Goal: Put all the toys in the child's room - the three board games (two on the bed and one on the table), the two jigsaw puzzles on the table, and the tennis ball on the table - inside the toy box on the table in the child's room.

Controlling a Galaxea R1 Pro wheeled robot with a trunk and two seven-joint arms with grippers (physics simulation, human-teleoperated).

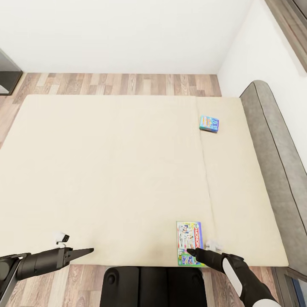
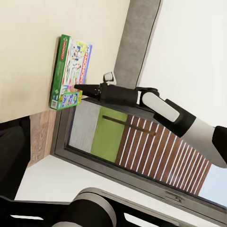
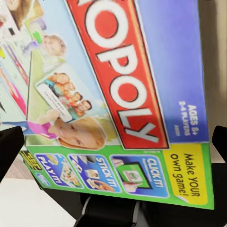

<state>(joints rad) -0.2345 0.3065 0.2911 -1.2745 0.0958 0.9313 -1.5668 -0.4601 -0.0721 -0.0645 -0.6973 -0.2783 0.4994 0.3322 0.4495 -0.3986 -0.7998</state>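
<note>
My right gripper (image 1: pixel 191 251), jaws spread, points at the Monopoly box (image 1: pixel 189 242): white and green, red banner, lying flat at the bed's (image 1: pixel 106 170) near edge. My left gripper (image 1: pixel 87 250) looks spread open. Bare mattress lies ahead.

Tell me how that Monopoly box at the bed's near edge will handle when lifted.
The Monopoly box is flat, printed card: probably stiff and light. Glossy faces may slip in the right pincer. It lies flat on the bed, so it won't roll.

The bed (image 1: pixel 106 170) lies mostly bare; only the white-and-green game box (image 1: pixel 189 242) at the near edge and a blue one (image 1: pixel 209 123), seemingly flat, interrupt it.
</note>
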